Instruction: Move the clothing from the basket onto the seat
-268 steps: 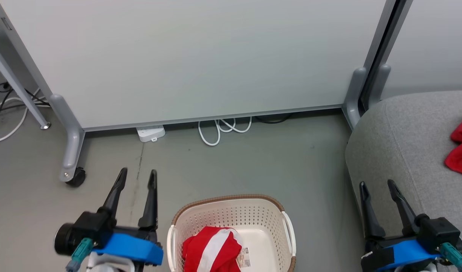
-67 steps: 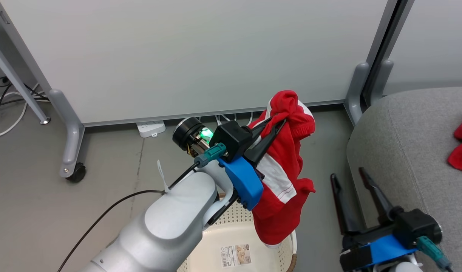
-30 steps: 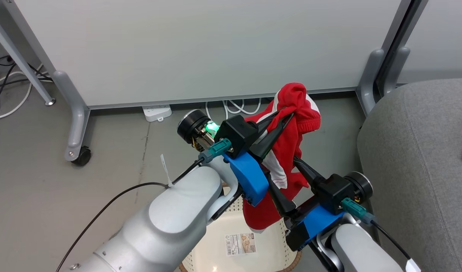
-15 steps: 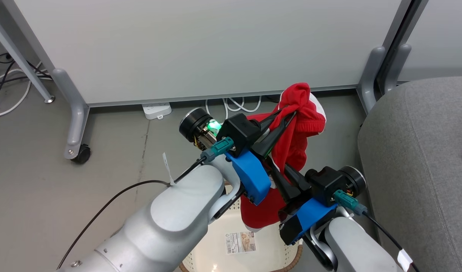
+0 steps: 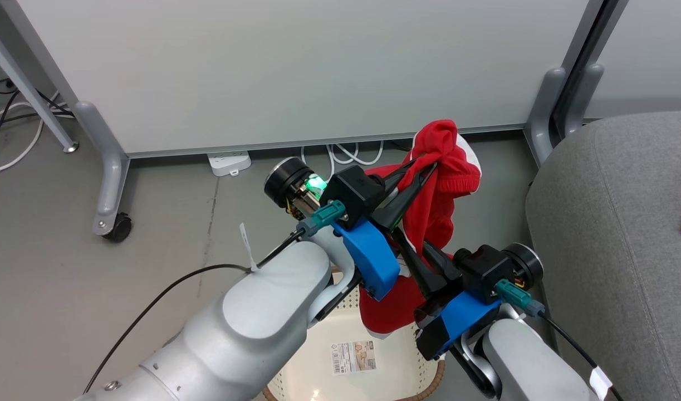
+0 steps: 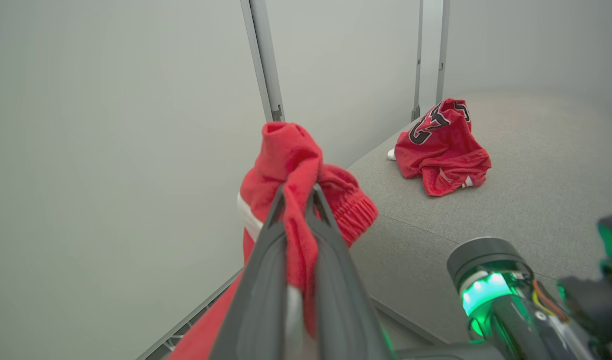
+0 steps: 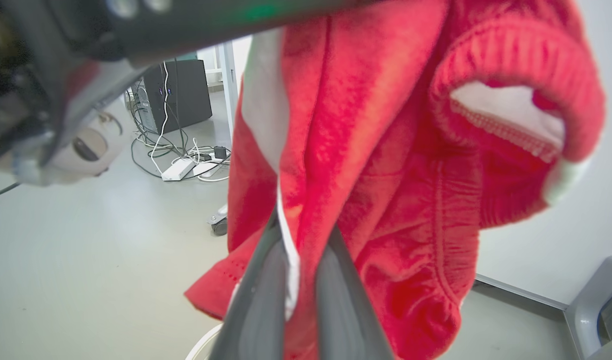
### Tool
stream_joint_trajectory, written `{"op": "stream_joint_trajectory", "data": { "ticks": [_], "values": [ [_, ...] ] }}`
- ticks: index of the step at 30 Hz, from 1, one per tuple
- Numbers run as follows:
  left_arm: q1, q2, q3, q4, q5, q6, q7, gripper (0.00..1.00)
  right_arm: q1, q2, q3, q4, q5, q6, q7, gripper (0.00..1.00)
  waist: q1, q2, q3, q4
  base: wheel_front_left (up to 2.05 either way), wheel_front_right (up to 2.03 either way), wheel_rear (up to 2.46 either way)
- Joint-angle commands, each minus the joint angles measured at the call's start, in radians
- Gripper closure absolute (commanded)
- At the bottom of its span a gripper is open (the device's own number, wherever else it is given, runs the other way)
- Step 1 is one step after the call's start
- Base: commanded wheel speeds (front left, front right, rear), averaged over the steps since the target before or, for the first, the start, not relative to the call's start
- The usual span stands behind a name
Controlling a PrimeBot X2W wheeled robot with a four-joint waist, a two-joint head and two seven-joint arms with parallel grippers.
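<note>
A red garment with a white stripe (image 5: 449, 161) hangs in the air above the cream basket (image 5: 436, 374), whose bottom carries a paper label. My left gripper (image 5: 427, 162) is shut on the garment's top bunch, which the left wrist view shows pinched between the fingers (image 6: 298, 192). My right gripper (image 5: 411, 252) is shut on the cloth lower down, and its wrist view has red fabric and white trim (image 7: 386, 150) squeezed between its fingers (image 7: 298, 232). A second red garment, a jersey with black-and-white lettering (image 6: 443, 142), lies crumpled on the grey seat (image 6: 536, 165), which stands to the right (image 5: 613, 223).
A pale partition panel on castors (image 5: 295, 72) stands behind, with a power strip (image 5: 229, 163) and white cables (image 5: 346, 153) on the floor beneath it. Grey floor lies to the left. A narrow gap separates the basket from the seat's rounded edge.
My right gripper has closed on the lower part of the hanging garment. The left gripper keeps its hold at about the same place.
</note>
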Motion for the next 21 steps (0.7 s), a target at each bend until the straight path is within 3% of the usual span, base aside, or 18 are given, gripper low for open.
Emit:
{"op": "stream_joint_trajectory", "data": {
  "ticks": [1, 4, 5, 21],
  "values": [
    [-0.016, 0.001, -0.003, 0.001, -0.003, 0.004, -0.005, 1.0, -0.01, -0.004, 0.003, -0.004, 0.005, 0.0, 0.0, 1.0, 0.0, 0.0, 0.001, 0.0, 0.0, 0.0, 0.0],
    [-0.017, 0.001, -0.005, 0.002, -0.005, 0.007, -0.006, 0.97, -0.014, -0.006, 0.006, -0.003, 0.004, 0.0, 0.0, 1.0, 0.0, 0.0, 0.003, -0.002, 0.0, 0.0, 0.0],
    [-0.017, 0.001, -0.005, 0.003, -0.005, 0.009, -0.007, 0.0, -0.015, -0.006, 0.007, -0.003, 0.005, 0.0, 0.0, 1.0, 0.0, 0.0, 0.003, -0.002, 0.0, 0.0, 0.0],
    [-0.029, 0.001, -0.007, 0.008, 0.001, 0.021, -0.008, 0.0, -0.018, -0.013, 0.007, -0.008, 0.007, 0.0, 0.0, 1.0, 0.0, 0.0, 0.011, -0.007, 0.0, 0.0, 0.0]
  ]
}}
